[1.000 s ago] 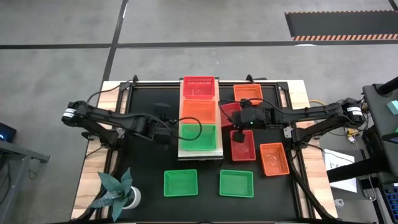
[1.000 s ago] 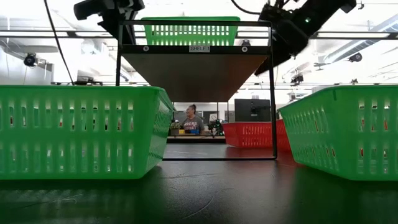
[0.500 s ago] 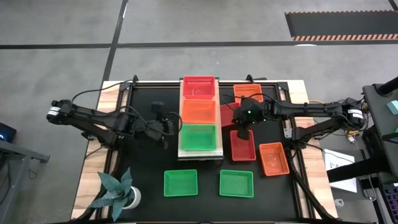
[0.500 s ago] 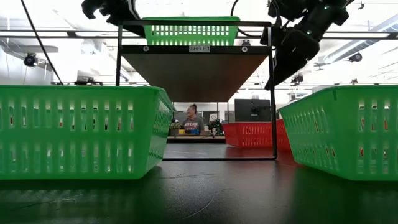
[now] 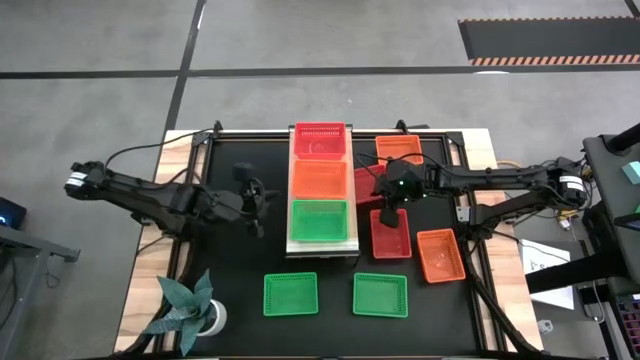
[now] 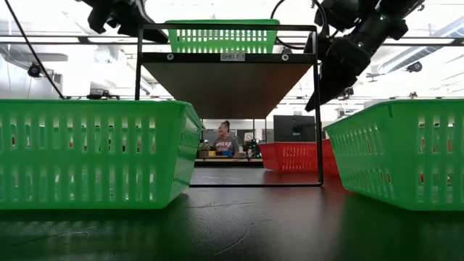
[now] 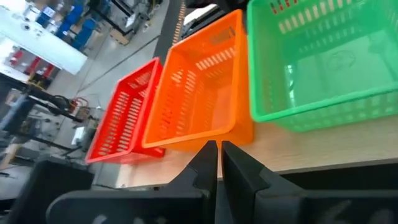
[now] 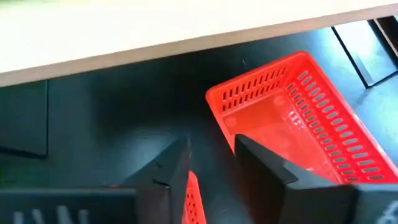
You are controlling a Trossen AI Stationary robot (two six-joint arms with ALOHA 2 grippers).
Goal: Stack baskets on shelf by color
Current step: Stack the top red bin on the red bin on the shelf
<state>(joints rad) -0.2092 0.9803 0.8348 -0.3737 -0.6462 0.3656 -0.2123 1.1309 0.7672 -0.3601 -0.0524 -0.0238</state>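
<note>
High view: light-wood shelf (image 5: 322,243) sits mid-table w/ three baskets in a row on it, crimson basket (image 5: 319,139) at the far end, orange basket (image 5: 319,179) in the middle, green basket (image 5: 319,220) at the near end. Left gripper (image 5: 256,195) hangs over black tabletop (image 5: 230,260) just left of the shelf, beside the orange/green pair, fingers together, holding nothing. Right gripper (image 5: 390,205) is just right of the shelf, over the far end of a red basket (image 5: 391,235) on the table; a 2nd red one peeks out under the arm. Orange basket at far right (image 5: 398,148), another orange basket (image 5: 441,255) near the right edge, two green baskets (image 5: 290,293) and (image 5: 380,294) at the front. Potted plant (image 5: 193,310) at front-left corner. Low view: two green baskets (image 6: 94,152) (image 6: 399,148) fill the foreground, shelf underside (image 6: 228,83) w/ a green basket on top, red basket (image 6: 297,156) behind, a person (image 6: 224,139) far off in the room. Left wrist view: its fingers (image 7: 205,163) pressed together, empty, facing the shelf's edge and the crimson, orange, green row. Right wrist view: fingers (image 8: 177,165) apart w/ a clear gap, gripping nothing; red basket (image 8: 298,118) on the black table beyond, shelf edge (image 8: 186,25) past that.
</note>
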